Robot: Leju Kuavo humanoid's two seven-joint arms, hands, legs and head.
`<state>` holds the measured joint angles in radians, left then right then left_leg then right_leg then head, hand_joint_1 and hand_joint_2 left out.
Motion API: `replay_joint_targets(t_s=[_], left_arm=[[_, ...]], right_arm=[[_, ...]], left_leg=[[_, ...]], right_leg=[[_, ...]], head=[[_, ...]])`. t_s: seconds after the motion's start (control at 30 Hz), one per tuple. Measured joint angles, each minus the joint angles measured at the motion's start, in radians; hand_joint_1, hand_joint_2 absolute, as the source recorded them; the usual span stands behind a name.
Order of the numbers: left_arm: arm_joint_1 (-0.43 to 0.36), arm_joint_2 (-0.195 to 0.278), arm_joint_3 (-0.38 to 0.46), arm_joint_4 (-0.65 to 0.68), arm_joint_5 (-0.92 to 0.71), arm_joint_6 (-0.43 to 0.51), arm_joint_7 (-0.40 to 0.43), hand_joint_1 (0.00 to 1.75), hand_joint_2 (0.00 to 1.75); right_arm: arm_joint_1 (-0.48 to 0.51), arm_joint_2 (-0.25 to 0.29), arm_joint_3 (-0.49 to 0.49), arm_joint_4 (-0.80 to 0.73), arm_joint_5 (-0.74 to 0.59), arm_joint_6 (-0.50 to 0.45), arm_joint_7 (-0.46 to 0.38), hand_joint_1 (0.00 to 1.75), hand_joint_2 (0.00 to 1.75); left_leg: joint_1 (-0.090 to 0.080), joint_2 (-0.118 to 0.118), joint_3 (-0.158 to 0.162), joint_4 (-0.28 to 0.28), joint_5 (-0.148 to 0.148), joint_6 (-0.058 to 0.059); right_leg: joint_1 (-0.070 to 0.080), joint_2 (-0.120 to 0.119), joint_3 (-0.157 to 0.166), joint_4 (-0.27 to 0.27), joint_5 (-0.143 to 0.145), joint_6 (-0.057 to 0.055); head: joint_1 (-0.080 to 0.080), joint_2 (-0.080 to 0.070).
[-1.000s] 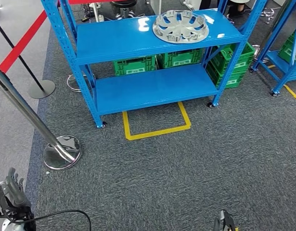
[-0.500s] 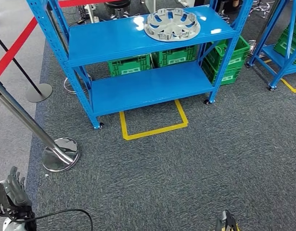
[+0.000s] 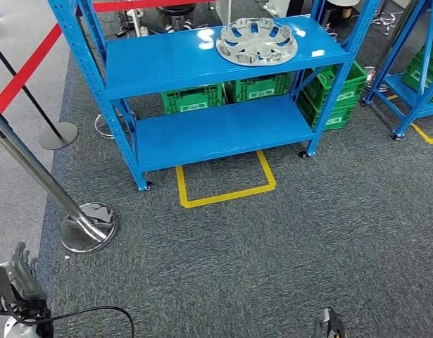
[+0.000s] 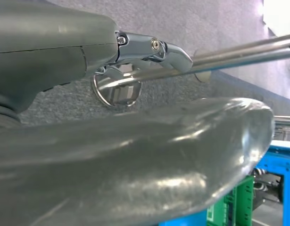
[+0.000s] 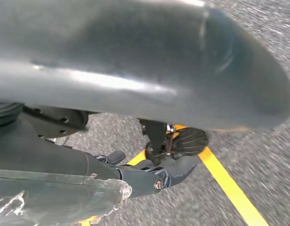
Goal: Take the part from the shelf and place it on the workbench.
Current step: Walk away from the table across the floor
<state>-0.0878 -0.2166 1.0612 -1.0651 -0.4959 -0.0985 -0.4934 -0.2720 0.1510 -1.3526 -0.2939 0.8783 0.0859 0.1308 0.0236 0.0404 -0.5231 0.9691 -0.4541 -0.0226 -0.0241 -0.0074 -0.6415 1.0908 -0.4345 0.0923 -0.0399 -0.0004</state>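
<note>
The part is a silver wheel cover lying flat on the upper board of a blue shelf, far ahead of me across the grey carpet. My left hand hangs low at the bottom left with its fingers apart and nothing in it. The left wrist view shows that hand close up, bare, with the carpet behind it. My right hand just peeks in at the bottom edge. In the right wrist view the right hand also holds nothing, its dark fingers stretched out over the carpet.
A leaning chrome post with a round base stands close at my left, with a red belt behind it. Green crates sit behind the shelf's lower board. A yellow floor outline lies before the shelf. A second blue shelf stands right.
The whole picture has shifted a little, so the camera has moved; the shelf sits slightly lower in view. Both hands hang as before, holding nothing.
</note>
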Motion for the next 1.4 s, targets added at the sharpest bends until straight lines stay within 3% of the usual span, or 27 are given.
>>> replay_joint_targets(t_s=[0.07,0.13,0.2,0.27,0.33,0.37,0.4,0.43,0.5,0.57,0.6,0.67,0.73,0.77,0.83,0.87,0.9,0.93,1.0,1.07,1.23,1.4], left_arm=[[-0.001,0.001,-0.001,0.0,0.0,-0.001,0.0,0.0,0.0],[-0.002,0.001,-0.002,0.0,0.0,-0.002,0.0,0.0,0.0],[-0.003,0.0,-0.007,0.0,0.0,-0.003,0.0,0.0,0.0],[-0.003,0.0,-0.011,0.0,0.0,-0.004,0.0,0.0,0.0],[0.0,0.0,-0.012,0.0,0.0,-0.004,0.0,0.0,0.0],[0.001,0.0,-0.012,0.0,0.0,-0.004,0.0,0.0,0.0],[0.003,0.0,-0.012,0.0,0.0,-0.003,-0.001,0.0,0.0],[0.004,0.0,-0.013,0.0,0.001,-0.002,-0.002,0.0,0.0],[0.005,0.001,-0.013,0.0,0.001,0.0,-0.004,0.0,0.0],[0.008,0.003,-0.012,0.0,0.003,0.004,-0.006,0.0,0.0],[0.008,0.004,-0.011,-0.001,0.004,0.009,-0.007,0.0,0.0],[0.006,0.005,-0.01,-0.003,0.006,0.021,-0.009,0.0,0.0],[0.001,0.005,-0.008,-0.007,0.008,0.029,-0.009,0.0,0.0],[0.0,0.005,-0.008,-0.008,0.009,0.031,-0.009,0.0,0.0],[0.0,0.004,-0.007,-0.008,0.009,0.033,-0.009,0.0,0.0],[0.001,0.004,-0.007,-0.008,0.009,0.033,-0.009,0.0,0.0],[0.002,0.003,-0.006,-0.008,0.009,0.033,-0.009,0.0,0.0],[0.003,0.003,-0.006,-0.008,0.009,0.033,-0.009,0.0,0.0],[0.003,0.002,-0.004,-0.008,0.009,0.033,-0.009,0.0,0.0],[0.003,0.002,-0.004,-0.008,0.009,0.033,-0.009,0.0,0.0],[0.001,0.002,-0.003,-0.009,0.01,0.033,-0.009,0.0,0.0],[0.001,0.002,-0.001,-0.009,0.017,0.035,-0.012,0.0,0.0]], right_arm=[[-0.001,0.0,0.0,0.0,-0.001,-0.001,0.0,0.0,0.0],[0.0,-0.001,0.0,0.0,-0.002,-0.003,0.0,0.0,0.0],[0.001,-0.003,0.001,0.0,-0.003,-0.005,0.0,0.0,0.0],[-0.002,-0.003,0.003,0.0,-0.003,-0.005,-0.001,0.0,0.0],[-0.002,-0.003,0.004,0.0,-0.003,-0.005,-0.001,0.0,0.0],[-0.001,-0.003,0.005,0.0,-0.003,-0.005,-0.001,0.0,0.0],[0.001,-0.003,0.006,0.0,-0.003,-0.005,-0.001,0.0,0.0],[0.002,-0.003,0.006,0.0,-0.003,-0.005,-0.001,0.0,0.0],[0.003,-0.003,0.006,0.0,-0.004,-0.005,-0.002,0.0,0.0],[0.004,-0.003,0.007,0.0,-0.004,-0.005,-0.002,0.0,0.0],[0.005,-0.003,0.007,0.001,-0.005,-0.005,-0.002,0.0,0.0],[0.006,-0.004,0.007,0.001,-0.006,-0.005,-0.003,0.0,0.0],[0.004,-0.004,0.008,0.001,-0.007,-0.004,-0.004,0.0,0.0],[0.004,-0.004,0.008,0.001,-0.008,-0.004,-0.004,0.0,0.0],[0.006,-0.003,0.008,0.001,-0.008,-0.003,-0.004,0.0,0.0],[0.009,-0.003,0.008,0.001,-0.008,-0.003,-0.004,0.0,0.0],[0.011,-0.004,0.008,0.001,-0.008,-0.003,-0.004,0.0,0.0],[0.013,-0.004,0.008,0.001,-0.008,-0.003,-0.004,0.0,0.0],[0.013,-0.004,0.008,0.001,-0.008,-0.003,-0.004,0.0,0.0],[0.012,-0.004,0.008,0.001,-0.008,-0.002,-0.004,0.0,0.0],[0.013,-0.002,0.008,0.0,-0.008,-0.002,-0.005,0.0,0.0],[0.013,-0.002,0.011,0.0,-0.006,0.006,-0.007,0.0,0.0]], left_leg=[[0.0,0.001,0.005,0.006,-0.01,-0.017],[0.0,0.001,0.006,0.01,-0.01,-0.029],[0.003,-0.005,-0.011,0.046,-0.008,-0.037],[0.003,-0.018,-0.074,0.148,-0.031,-0.04],[0.001,-0.028,-0.163,0.27,-0.084,-0.039],[0.0,-0.03,-0.195,0.3,-0.098,-0.037],[-0.001,-0.032,-0.215,0.305,-0.095,-0.032],[-0.004,-0.032,-0.215,0.273,-0.069,-0.027],[-0.011,-0.033,-0.189,0.15,0.031,-0.011],[-0.021,-0.037,-0.168,0.053,0.103,0.001],[-0.025,-0.038,-0.164,0.035,0.113,0.005],[-0.026,-0.039,-0.153,0.03,0.106,0.014],[-0.023,-0.039,-0.134,0.026,0.093,0.028],[-0.022,-0.038,-0.124,0.024,0.085,0.033],[-0.023,-0.038,-0.108,0.024,0.068,0.04],[-0.024,-0.039,-0.1,0.024,0.06,0.041],[-0.025,-0.04,-0.09,0.024,0.052,0.042],[-0.025,-0.041,-0.08,0.024,0.044,0.042],[-0.026,-0.042,-0.056,0.024,0.027,0.038],[-0.03,-0.043,-0.041,0.028,0.012,0.031],[-0.035,-0.042,-0.037,0.022,0.007,0.038],[-0.034,-0.042,-0.035,0.014,0.007,0.026]], right_leg=[[0.002,-0.002,0.031,-0.061,0.006,-0.019],[0.005,0.003,0.035,-0.059,0.002,-0.048],[0.005,0.01,0.044,-0.061,0.0,-0.063],[0.006,0.016,0.056,-0.065,-0.008,-0.074],[0.009,0.023,0.068,-0.066,-0.02,-0.081],[0.011,0.027,0.077,-0.066,-0.028,-0.083],[0.014,0.032,0.088,-0.066,-0.037,-0.083],[0.015,0.035,0.101,-0.066,-0.047,-0.083],[0.017,0.04,0.126,-0.066,-0.068,-0.079],[0.02,0.046,0.141,-0.066,-0.089,-0.068],[0.02,0.048,0.147,-0.068,-0.097,-0.061],[0.02,0.048,0.159,-0.078,-0.112,-0.049],[0.02,0.035,0.153,-0.044,-0.136,-0.038],[0.02,0.027,0.127,0.009,-0.158,-0.034],[0.021,0.018,0.034,0.153,-0.202,-0.028],[0.021,0.017,-0.01,0.205,-0.207,-0.028],[0.022,0.017,-0.038,0.222,-0.19,-0.029],[0.023,0.017,-0.046,0.198,-0.152,-0.031],[0.025,0.015,-0.016,0.065,-0.045,-0.04],[0.027,0.013,0.023,-0.045,0.015,-0.049],[0.028,0.018,0.033,-0.069,0.018,-0.053],[0.029,0.018,0.033,-0.069,0.013,-0.062]], head=[[0.001,0.0],[-0.002,0.0],[-0.004,0.0],[-0.008,0.0],[-0.011,0.0],[-0.012,0.0],[-0.012,0.0],[-0.012,0.0],[-0.012,0.0],[-0.012,0.0],[-0.012,0.0],[-0.012,0.0],[-0.008,0.0],[-0.006,0.0],[-0.004,0.0],[-0.004,0.0],[-0.004,0.0],[-0.004,0.0],[-0.004,0.0],[-0.004,0.0],[-0.006,0.0],[-0.006,0.0]])
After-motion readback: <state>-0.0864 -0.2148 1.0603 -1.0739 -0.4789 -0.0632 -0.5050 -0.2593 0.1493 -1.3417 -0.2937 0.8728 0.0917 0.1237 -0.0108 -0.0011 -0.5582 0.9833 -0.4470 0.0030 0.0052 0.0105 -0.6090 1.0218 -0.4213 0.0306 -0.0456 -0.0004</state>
